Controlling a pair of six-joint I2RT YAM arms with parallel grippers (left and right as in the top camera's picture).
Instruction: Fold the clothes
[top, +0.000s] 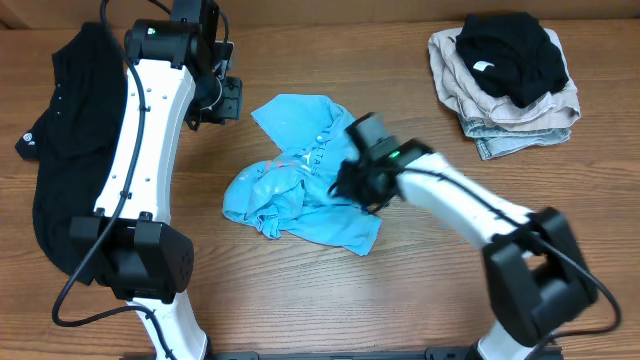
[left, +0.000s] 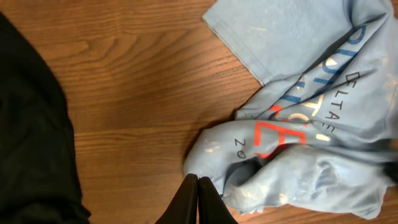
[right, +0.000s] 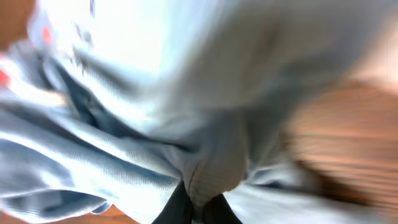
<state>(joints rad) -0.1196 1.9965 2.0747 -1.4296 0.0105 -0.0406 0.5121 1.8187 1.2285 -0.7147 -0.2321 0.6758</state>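
The clothes here are chiefly a light blue T-shirt (top: 300, 190) with white and red-orange lettering, crumpled in the middle of the table. My right gripper (top: 352, 183) is down on its right side. In the right wrist view the gripper (right: 202, 202) is shut on a ribbed fold of the blue T-shirt (right: 155, 106), and the picture is blurred. My left gripper (top: 228, 100) hangs up and left of the shirt. In its wrist view the left gripper (left: 198, 183) is shut on nothing, just beside the T-shirt's edge (left: 298, 130). A long black shirt (top: 65, 140) lies at the far left.
A pile of folded beige and grey garments (top: 525, 110) with a black one (top: 510, 55) on top sits at the back right. The black shirt (left: 31, 143) fills the left side of the left wrist view. Bare wooden table (top: 420, 290) shows around the blue shirt.
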